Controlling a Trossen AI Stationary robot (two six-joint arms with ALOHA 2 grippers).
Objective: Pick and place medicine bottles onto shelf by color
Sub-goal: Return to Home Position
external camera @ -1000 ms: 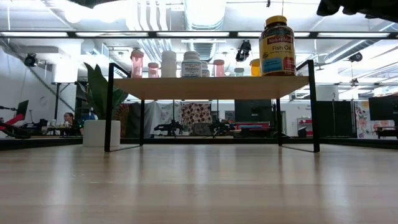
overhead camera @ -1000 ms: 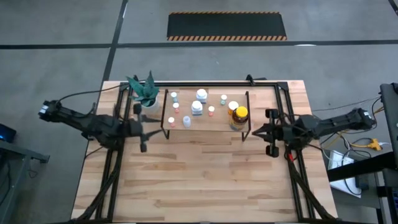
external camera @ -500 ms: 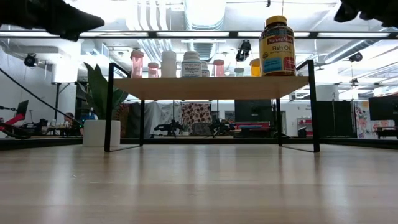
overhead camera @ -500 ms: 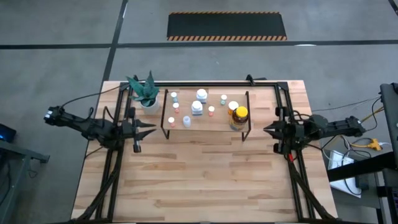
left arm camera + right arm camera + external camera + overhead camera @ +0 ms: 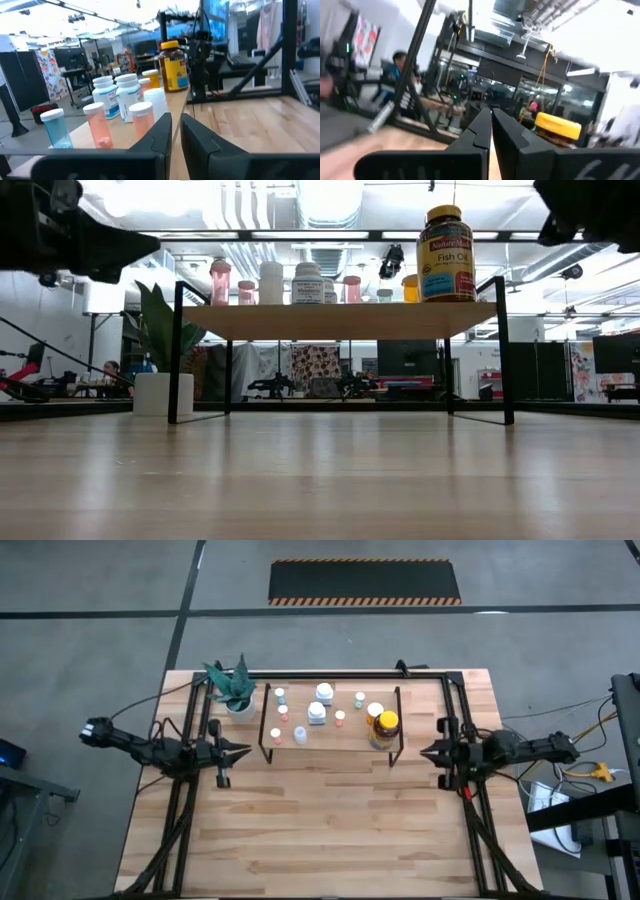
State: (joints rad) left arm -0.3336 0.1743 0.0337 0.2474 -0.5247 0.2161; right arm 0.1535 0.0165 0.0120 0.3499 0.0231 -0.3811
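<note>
From where I am standing, the sorting is looking all but finished, and I am judging that the robot is going to its rest pose rather than picking. The left gripper (image 5: 246, 751) is hovering above the pale wooden table (image 5: 330, 830), its two dark fingers pressed almost together with nothing between them. The low light-wood shelf on thin black rod legs (image 5: 345, 740) is lying just ahead of its tips, near but not touching. The right gripper (image 5: 424, 752) is facing it from the far side, fingers likewise drawn together and carrying nothing, with the shelf's end frame just in front. The small medicine bottles with white caps (image 5: 316, 712) are all standing upright on the shelf board ahead of the left gripper, and the larger amber bottle with the yellow cap (image 5: 385, 724) is standing at the end nearest the right gripper. The white pot with the spiky green plant (image 5: 236, 695) is sitting off the shelf, beyond the left gripper and to its side. I am seeing no bottle waiting on the table. The next move, I am guessing, is calling only for each arm to draw back and fold away, keeping clear of the black legs so as not to be jostling the bottles.
</note>
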